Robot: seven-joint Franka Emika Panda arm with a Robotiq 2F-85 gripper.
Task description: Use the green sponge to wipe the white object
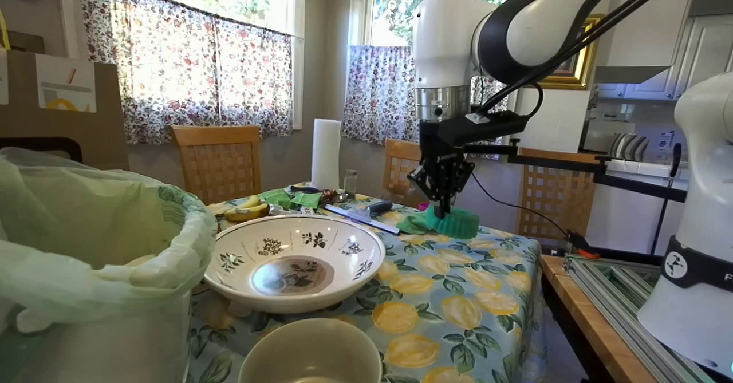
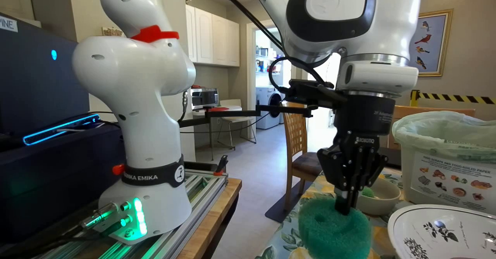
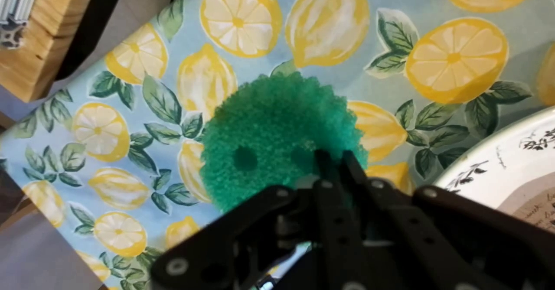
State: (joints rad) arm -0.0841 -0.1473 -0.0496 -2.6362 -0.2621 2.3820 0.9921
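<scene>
The green sponge (image 3: 269, 129) is pinched in the gripper (image 3: 336, 153), centre of the wrist view.
Round and scalloped, it is held right of middle; contact with the lemon-print tablecloth (image 3: 390, 4) is unclear. In an exterior view, the cream bowl (image 1: 309, 346) stands near bottom centre, below the botanical-print dish (image 1: 295, 263), the food-scraps bin (image 1: 126, 343) lower left.

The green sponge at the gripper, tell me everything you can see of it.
The green sponge is a thick, round, teal-green disc with a scalloped, ridged edge and a porous, foam-like look. Its face, pointing roughly up, has two round dark holes, one right by the gripper, which appears to pinch the foam there. In the wrist view the gripper hides its lower part. It is either on or above the lemon-print tablecloth, I can't tell which, and apart from the floral dish.
</scene>
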